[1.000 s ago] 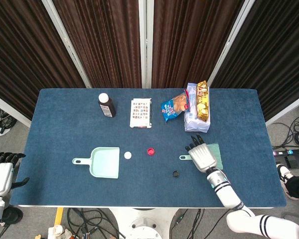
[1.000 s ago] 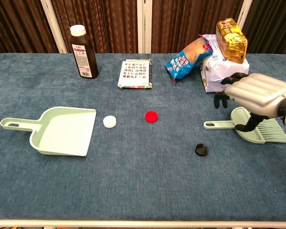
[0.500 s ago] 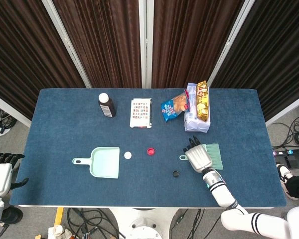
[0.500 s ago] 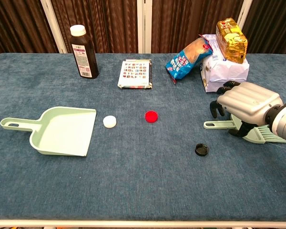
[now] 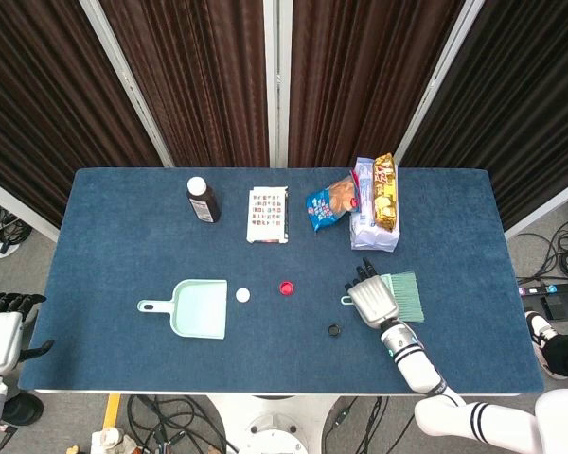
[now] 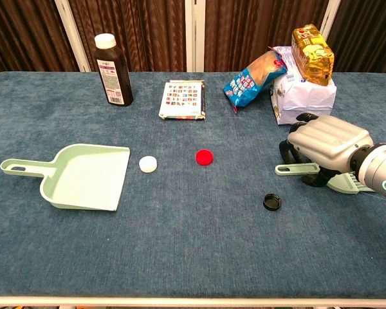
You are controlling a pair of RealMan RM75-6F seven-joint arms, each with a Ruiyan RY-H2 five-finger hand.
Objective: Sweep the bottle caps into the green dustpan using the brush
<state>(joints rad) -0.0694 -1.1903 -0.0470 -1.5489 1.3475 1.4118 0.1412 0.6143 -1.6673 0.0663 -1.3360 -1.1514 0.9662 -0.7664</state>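
Big blue table under everything. Green dustpan far off to the left of the right hand, open side facing the caps. Snack bags, a brown bottle and a card at the back, behind the hand. Brush right under the right hand, handle poking out toward the caps, bristles showing beside the hand from above.

A second ago: hand higher, above the brush. Now lower, down over the brush, fingers curled around it. Gripped tight or only touching? Cannot tell yet. Brush flat on the table, not lifted. Looks like the grab is just starting.

Black cap near the hand, just in front. Red cap further left. White cap just beside the dustpan. No cap swept yet.

Left hand off the table edge, holding nothing, fingers open.
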